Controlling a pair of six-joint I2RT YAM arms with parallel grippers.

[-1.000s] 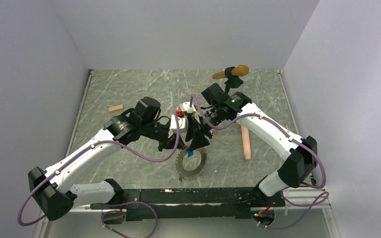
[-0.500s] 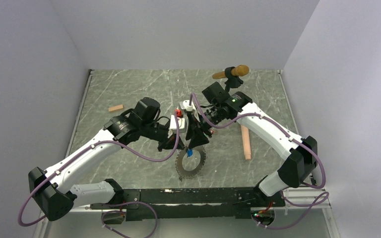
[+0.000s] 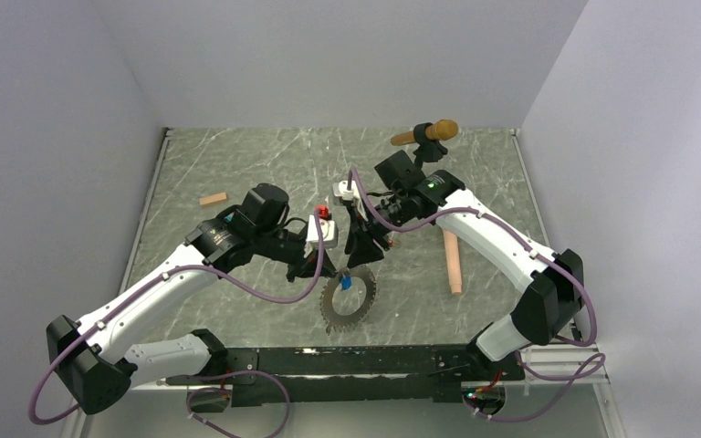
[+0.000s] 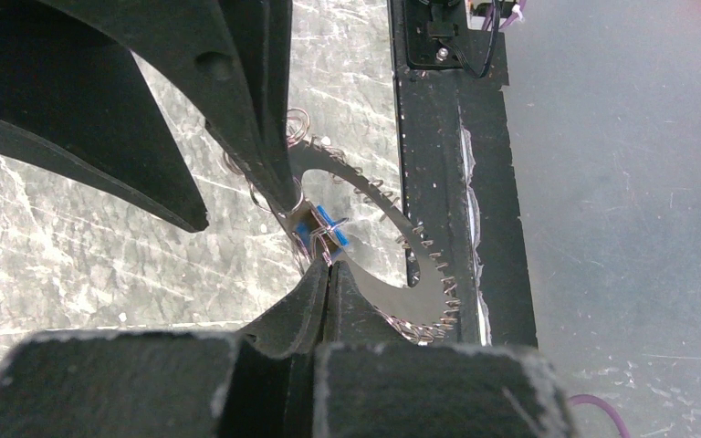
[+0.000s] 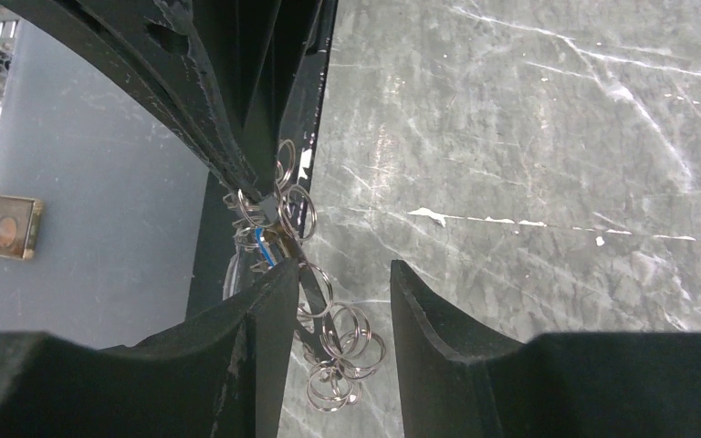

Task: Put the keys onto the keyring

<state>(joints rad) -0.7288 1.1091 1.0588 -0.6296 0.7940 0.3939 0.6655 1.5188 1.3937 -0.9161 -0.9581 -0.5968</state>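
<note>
The keyring (image 3: 347,303) is a large dark loop strung with several small metal rings, held well above the table at centre. A blue-tagged key (image 3: 346,282) sits at its top. My left gripper (image 3: 329,272) is shut on the keyring right beside the blue tag (image 4: 315,228), its tips (image 4: 329,263) pinching the loop (image 4: 392,301). My right gripper (image 3: 358,260) is open. Its jaws (image 5: 342,266) straddle the loop and a cluster of small rings (image 5: 342,342), which lie against one finger. I cannot make out the red and green keys.
A wooden-handled tool on a black stand (image 3: 426,135) is at the back right. A wooden stick (image 3: 453,261) lies to the right and a small wood block (image 3: 213,198) to the left. A black rail (image 3: 347,360) runs along the near edge.
My left arm has shifted slightly left, and the keyring with the blue key moved left with it. The right gripper stays almost in place.
</note>
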